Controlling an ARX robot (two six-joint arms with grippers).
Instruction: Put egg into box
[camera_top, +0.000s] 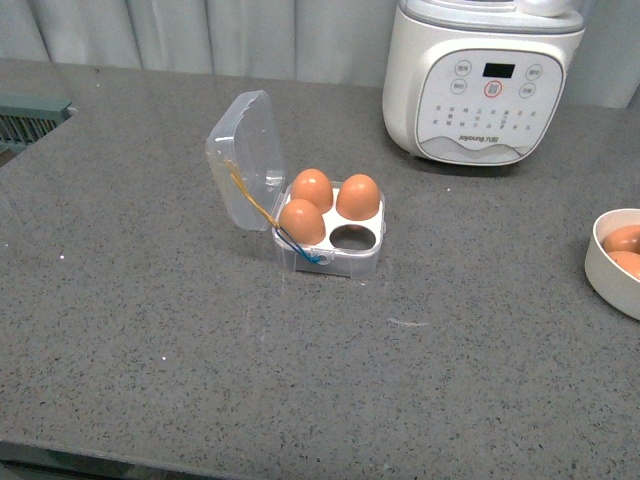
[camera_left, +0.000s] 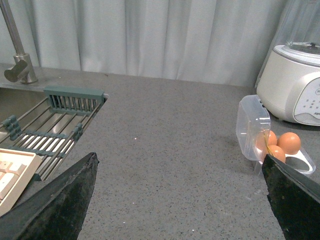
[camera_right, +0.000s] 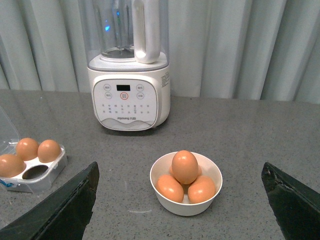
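The clear box (camera_top: 362, 262) stands mid-table with its domed lid (camera_top: 245, 155) open to the left. It holds three orange-brown eggs (camera_top: 311, 188); the near-right hole (camera_top: 351, 237) is empty. More eggs (camera_right: 185, 166) lie in a cream bowl (camera_right: 186, 209), which shows at the right edge of the front view (camera_top: 605, 268). My right gripper (camera_right: 179, 165) is open and empty, facing the bowl from a short distance. My left gripper (camera_left: 180, 155) is open and empty over bare counter, with the box (camera_left: 306, 165) beside its right finger (camera_left: 295, 195). Neither gripper shows in the front view.
A large white appliance (camera_top: 480, 80) with buttons stands at the back right, behind the box and bowl. A sink with a green-edged wire rack (camera_left: 55, 125) and a faucet (camera_left: 17, 50) lies at the left end of the grey counter. Curtains hang behind.
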